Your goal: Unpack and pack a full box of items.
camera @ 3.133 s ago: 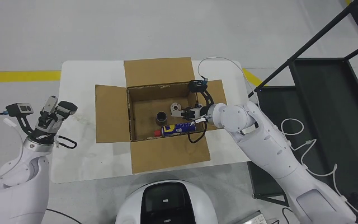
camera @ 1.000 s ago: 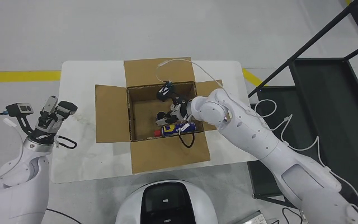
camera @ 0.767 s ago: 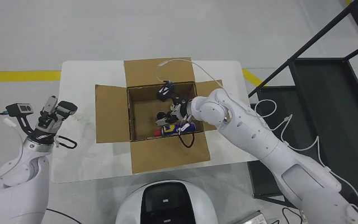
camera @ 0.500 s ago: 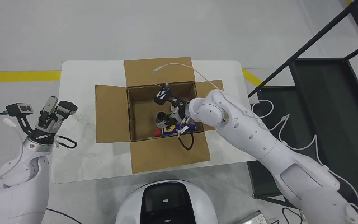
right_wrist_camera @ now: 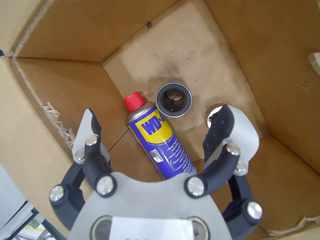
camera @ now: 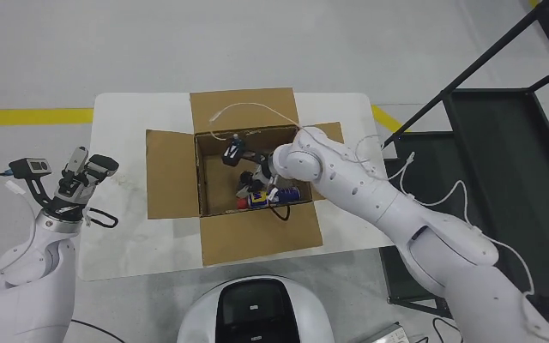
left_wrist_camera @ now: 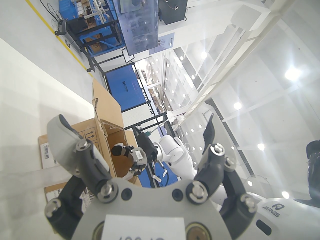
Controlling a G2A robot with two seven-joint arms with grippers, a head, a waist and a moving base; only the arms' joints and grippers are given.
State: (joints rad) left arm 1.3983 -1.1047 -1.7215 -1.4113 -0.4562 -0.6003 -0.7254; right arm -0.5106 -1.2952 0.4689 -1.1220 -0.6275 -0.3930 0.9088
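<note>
White desk (camera: 129, 137) carries open box (camera: 171, 171). Right tool (right_wrist_camera: 155, 118) shifted leftward inside box, jaws wide, empty, above spray can (right_wrist_camera: 160, 138) lying on box floor. Left tool (left_wrist_camera: 132, 126) unmoved by desk's left edge, wide.

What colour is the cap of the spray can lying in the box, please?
The cap is red; the right wrist view shows it best.

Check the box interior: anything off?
The spray can lies on its side beside a black ring on the box floor. Dark smudge on the cardboard by the ring; flap edges are torn ragged.
</note>
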